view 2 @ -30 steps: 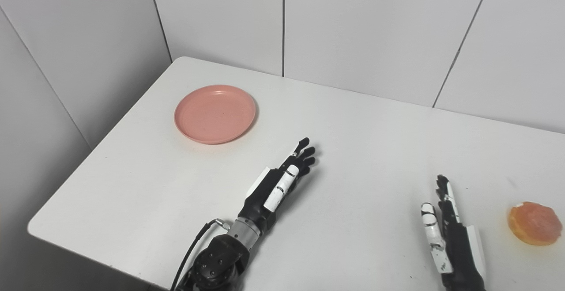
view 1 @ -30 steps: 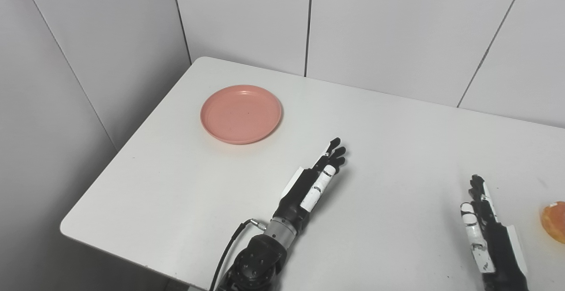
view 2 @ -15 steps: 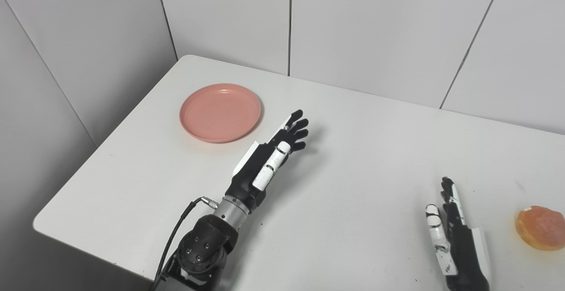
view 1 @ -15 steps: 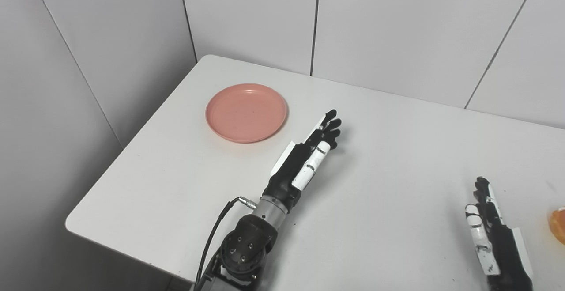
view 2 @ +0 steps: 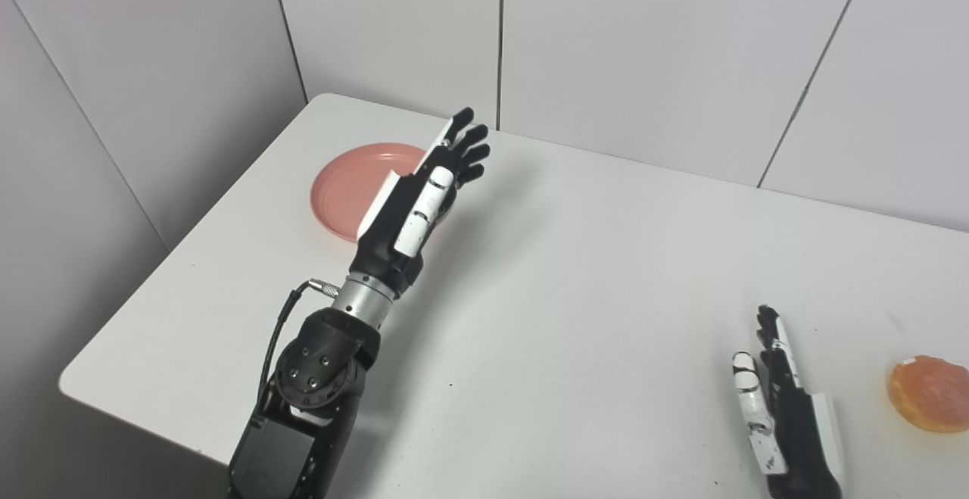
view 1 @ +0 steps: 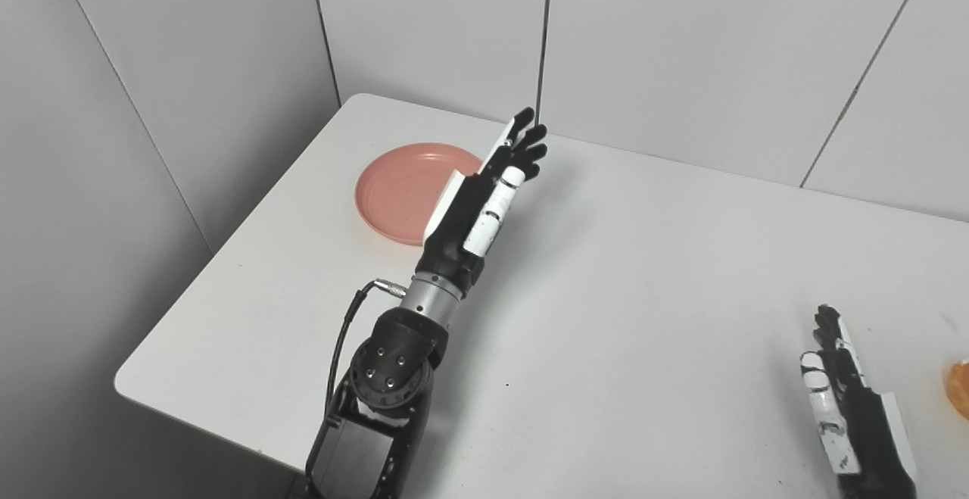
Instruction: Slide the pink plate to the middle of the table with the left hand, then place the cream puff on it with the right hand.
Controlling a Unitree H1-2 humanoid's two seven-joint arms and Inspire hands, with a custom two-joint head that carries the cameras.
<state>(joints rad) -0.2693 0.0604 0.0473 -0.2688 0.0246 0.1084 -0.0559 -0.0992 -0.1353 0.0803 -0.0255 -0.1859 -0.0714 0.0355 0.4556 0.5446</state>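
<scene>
- Left eye view, left hand (view 1: 484, 192): fingers straight and spread, holding nothing, raised above the table (view 1: 643, 272). Its fingertips reach past the plate's far right rim.
- Plate (view 1: 397, 192): pink, flat on the table near the back left corner, to the left of and beneath the fingers; the hand hides its right part. Whether anything touches it cannot be told.
- Right hand (view 2: 787, 416): fingers straight, close together, empty, low over the table near the front edge.
- Cream puff (view 2: 930, 393): on the table just right of the right hand's fingers, apart from them.
- Risk: fingers landing on the rim could tip the plate; pressing from the wrong side could push it toward the nearby left edge, not the middle.
- Risk: too light a contact would let the fingers slip over the smooth plate.
- Change: a second ago the left hand lay low, well right of the plate and nearer the front; it has since lifted and reached over it. Plate, puff and right hand keep their places.
</scene>
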